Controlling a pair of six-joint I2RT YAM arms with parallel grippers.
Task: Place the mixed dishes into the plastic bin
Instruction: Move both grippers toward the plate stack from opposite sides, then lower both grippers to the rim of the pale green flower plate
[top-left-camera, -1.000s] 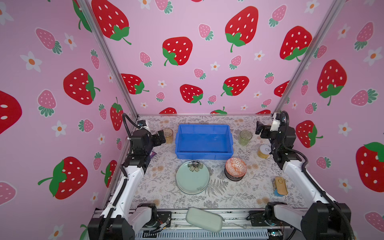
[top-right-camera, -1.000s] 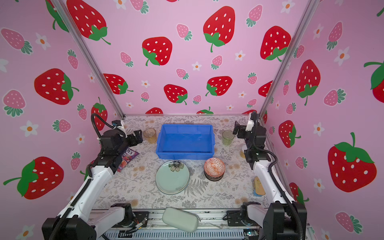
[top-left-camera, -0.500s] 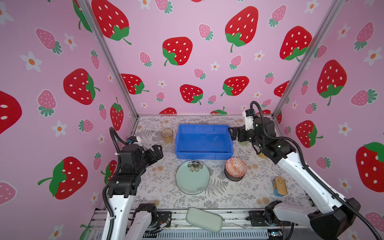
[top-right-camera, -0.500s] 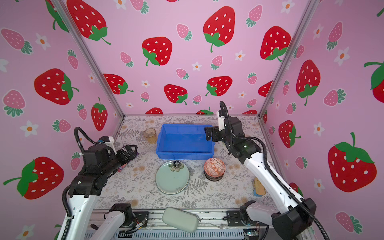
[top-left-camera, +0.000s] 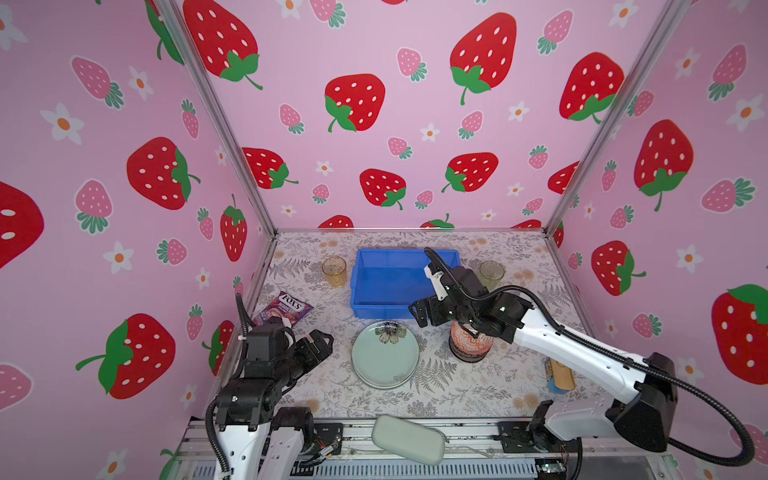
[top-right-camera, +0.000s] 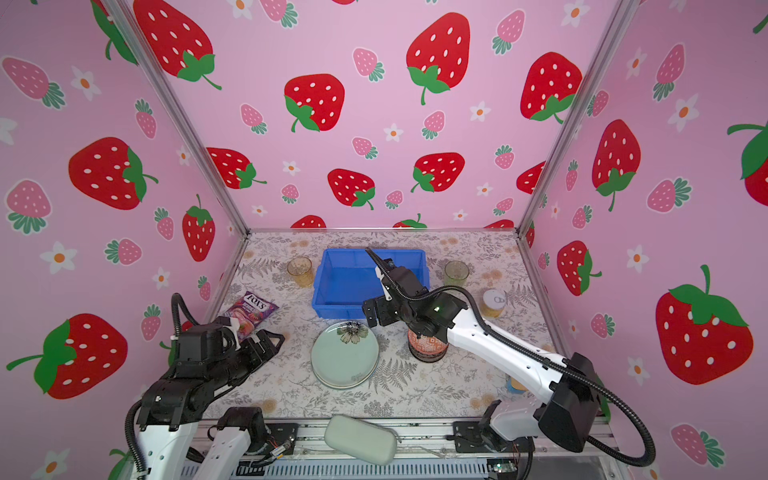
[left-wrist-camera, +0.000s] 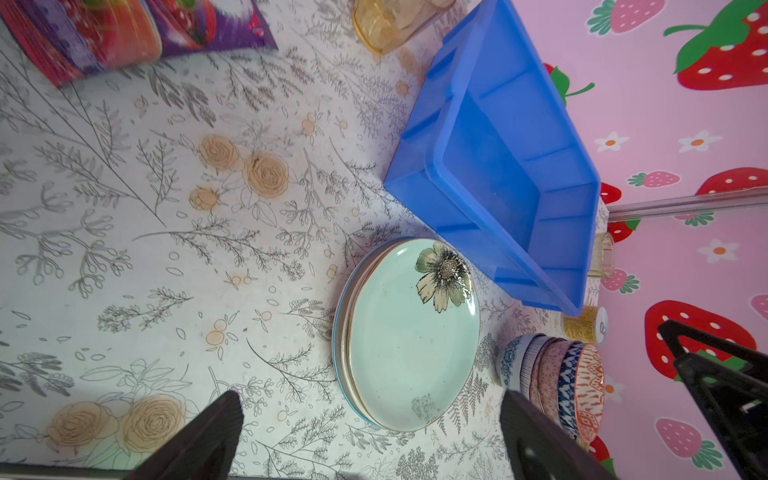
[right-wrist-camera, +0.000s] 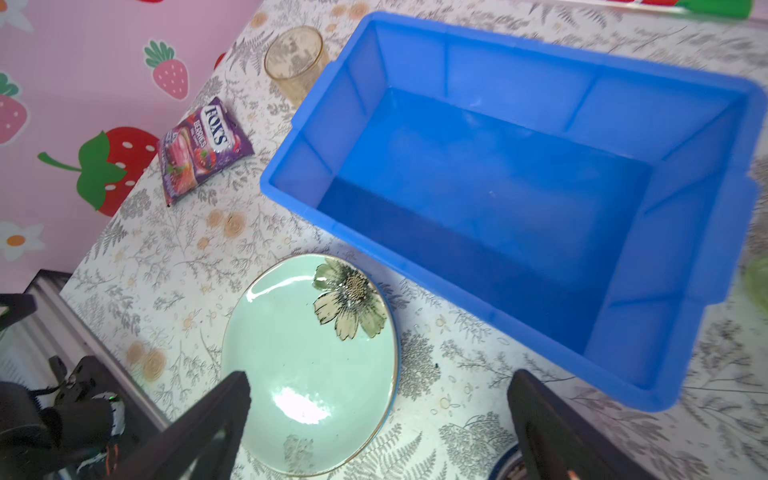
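Swung inward from the back corners toward lower centre. Flanking stacked plates (top-left-camera: 385, 355) with left gripper (top-left-camera: 323, 344) and right gripper (top-left-camera: 419, 313), both spread wide, empty, seemingly for a lift into plastic bin (top-left-camera: 390, 282), just above.

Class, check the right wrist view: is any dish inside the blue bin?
No, the blue bin shows only its bare floor inside.
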